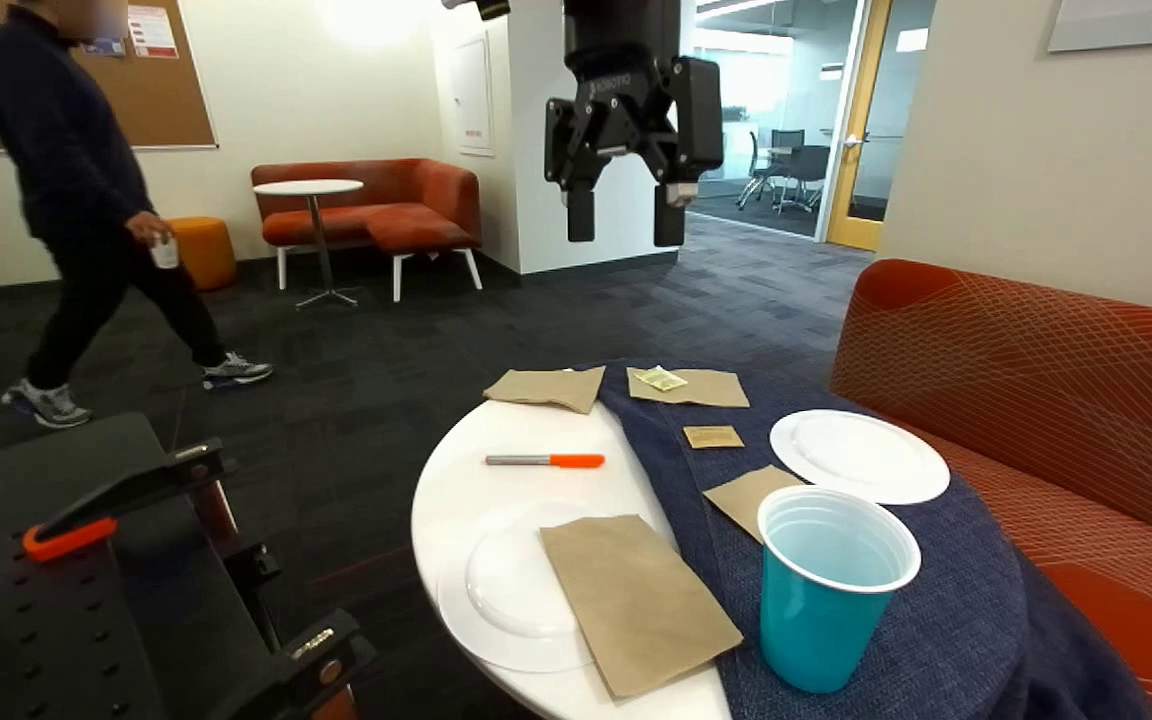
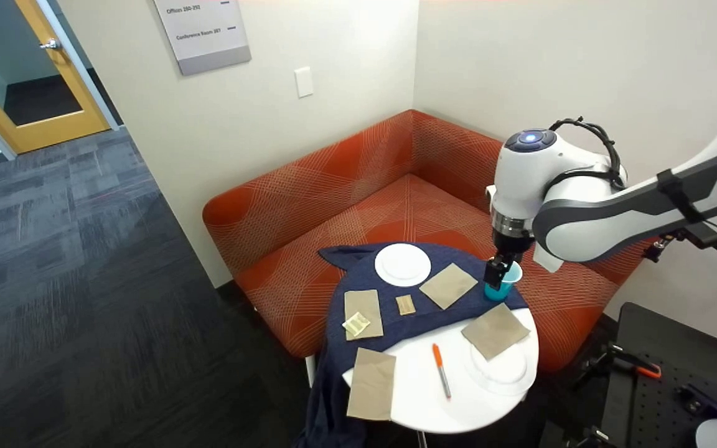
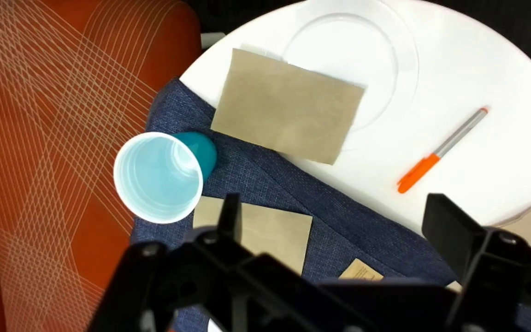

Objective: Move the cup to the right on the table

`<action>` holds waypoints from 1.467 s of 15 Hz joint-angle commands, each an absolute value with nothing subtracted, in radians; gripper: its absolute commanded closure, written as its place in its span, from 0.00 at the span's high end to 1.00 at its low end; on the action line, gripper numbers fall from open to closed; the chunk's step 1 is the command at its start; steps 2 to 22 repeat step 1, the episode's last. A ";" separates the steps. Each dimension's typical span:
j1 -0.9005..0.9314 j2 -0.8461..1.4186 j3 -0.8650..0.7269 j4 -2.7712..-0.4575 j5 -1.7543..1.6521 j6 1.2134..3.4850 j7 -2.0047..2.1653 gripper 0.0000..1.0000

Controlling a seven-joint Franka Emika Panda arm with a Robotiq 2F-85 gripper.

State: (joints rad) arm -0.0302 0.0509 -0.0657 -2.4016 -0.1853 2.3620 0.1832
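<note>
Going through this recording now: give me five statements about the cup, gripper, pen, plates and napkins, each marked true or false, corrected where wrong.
1. The cup stands upright on the blue cloth. True.
2. The gripper grips the cup. False: its jaws stand apart and hold nothing.
3. The pen lies on the blue cloth. False: it lies on the white part of the table.
4. A napkin covers part of a plate. True.
5. The pen is part orange, part grey. True.
</note>
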 commanded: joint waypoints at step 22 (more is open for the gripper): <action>-0.034 0.051 -0.062 -2.400 -0.185 2.359 0.180 1.00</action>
